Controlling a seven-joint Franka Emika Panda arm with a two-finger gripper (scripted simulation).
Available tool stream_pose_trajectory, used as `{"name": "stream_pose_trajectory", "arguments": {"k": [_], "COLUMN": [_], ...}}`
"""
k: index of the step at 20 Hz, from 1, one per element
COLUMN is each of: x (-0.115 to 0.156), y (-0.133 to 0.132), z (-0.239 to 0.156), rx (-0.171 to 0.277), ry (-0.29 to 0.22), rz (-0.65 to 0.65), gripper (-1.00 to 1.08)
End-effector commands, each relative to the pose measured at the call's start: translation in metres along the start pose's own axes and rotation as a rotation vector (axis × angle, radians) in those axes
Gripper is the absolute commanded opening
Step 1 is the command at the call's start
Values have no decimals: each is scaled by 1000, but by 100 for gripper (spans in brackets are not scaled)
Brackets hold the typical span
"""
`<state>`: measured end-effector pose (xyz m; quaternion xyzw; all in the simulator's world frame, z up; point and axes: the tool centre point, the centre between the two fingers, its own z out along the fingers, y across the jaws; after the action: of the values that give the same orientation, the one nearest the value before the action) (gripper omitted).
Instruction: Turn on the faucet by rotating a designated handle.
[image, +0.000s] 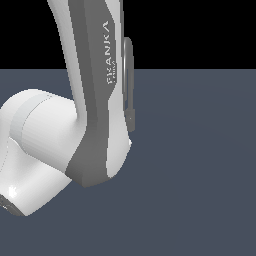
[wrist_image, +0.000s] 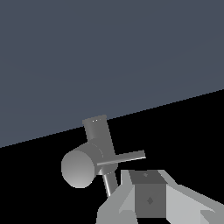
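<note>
Fingers (wrist_image: 148, 199) sit just beside the handle (wrist_image: 127, 157); whether they are open or closed I cannot tell. Faucet (wrist_image: 94, 151) stands directly ahead. Step: approach. Next I judge contact with that rod, then a sideways push.

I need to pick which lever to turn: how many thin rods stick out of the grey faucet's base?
2: one thin light-grey rod points sideways from the cylindrical grey faucet base, another runs toward the gripper. More may be hidden behind.

Grey faucet (wrist_image: 89, 157) with thin handle (wrist_image: 124, 158) protruding sideways from its cylindrical base.
</note>
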<state>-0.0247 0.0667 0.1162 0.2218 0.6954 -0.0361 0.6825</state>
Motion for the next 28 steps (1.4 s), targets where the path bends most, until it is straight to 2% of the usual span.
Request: {"name": "stream_pose_trajectory", "arguments": {"k": [1, 8, 15, 21, 28], "x": [7, 23, 34, 38, 39], "y": [-3, -13, -19, -22, -22], "z": [6, 23, 37, 43, 45], "rx": [-39, -138, -207, -238, -243], "ry": [-5, -20, -30, -34, -35], "rz": [-40, -149, -226, -260, -266], "gripper": [-100, -100, -100, -100, -100]}}
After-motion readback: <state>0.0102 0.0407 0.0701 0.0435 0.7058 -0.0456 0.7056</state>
